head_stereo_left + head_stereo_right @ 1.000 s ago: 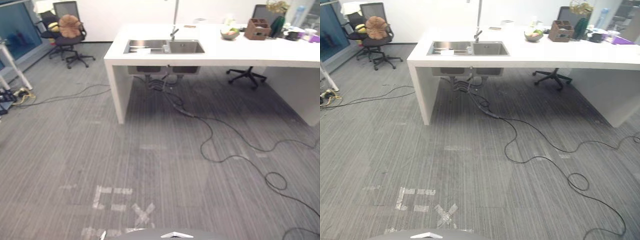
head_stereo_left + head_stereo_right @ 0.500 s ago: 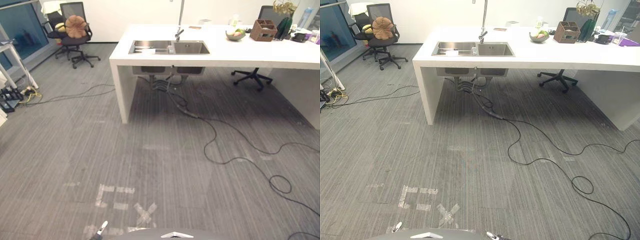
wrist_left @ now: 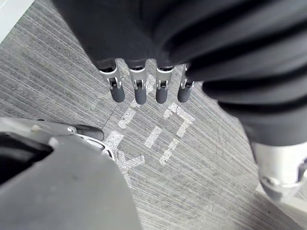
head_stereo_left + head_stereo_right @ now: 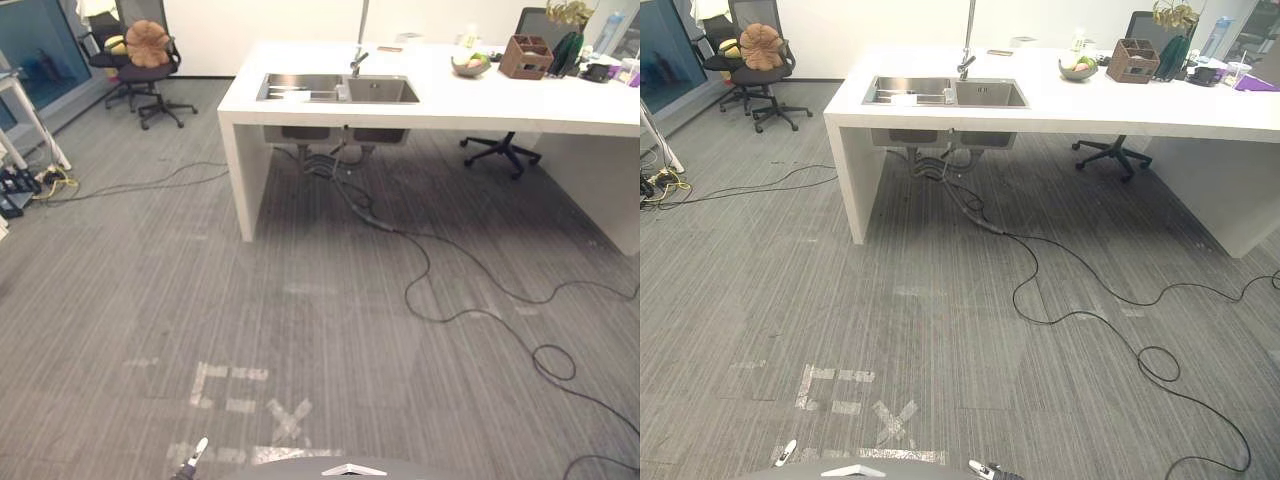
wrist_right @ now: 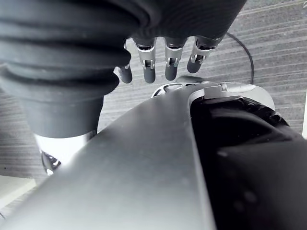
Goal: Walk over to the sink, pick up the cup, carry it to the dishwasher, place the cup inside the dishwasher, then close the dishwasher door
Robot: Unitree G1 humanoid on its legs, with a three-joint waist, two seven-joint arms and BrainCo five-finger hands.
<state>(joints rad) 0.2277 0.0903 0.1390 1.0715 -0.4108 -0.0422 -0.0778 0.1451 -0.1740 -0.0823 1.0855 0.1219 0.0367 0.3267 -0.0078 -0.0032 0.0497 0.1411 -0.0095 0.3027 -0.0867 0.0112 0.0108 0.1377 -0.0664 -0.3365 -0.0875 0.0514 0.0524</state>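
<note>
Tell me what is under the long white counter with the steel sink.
Under the long white counter hang the grey undersides of the sink basins, with a tangle of hoses below. Further right stands a black office chair's wheeled base; the countertop hides its seat.

Grey carpet floor (image 4: 150, 280) bears white tape marks (image 3: 165, 127) beneath the left hand (image 3: 139, 88). Well beyond the hand, the white surface (image 4: 500, 100) carries an inset sink (image 4: 335, 90), fruit bowl (image 4: 470, 66) and brown box (image 4: 524, 57).
</note>
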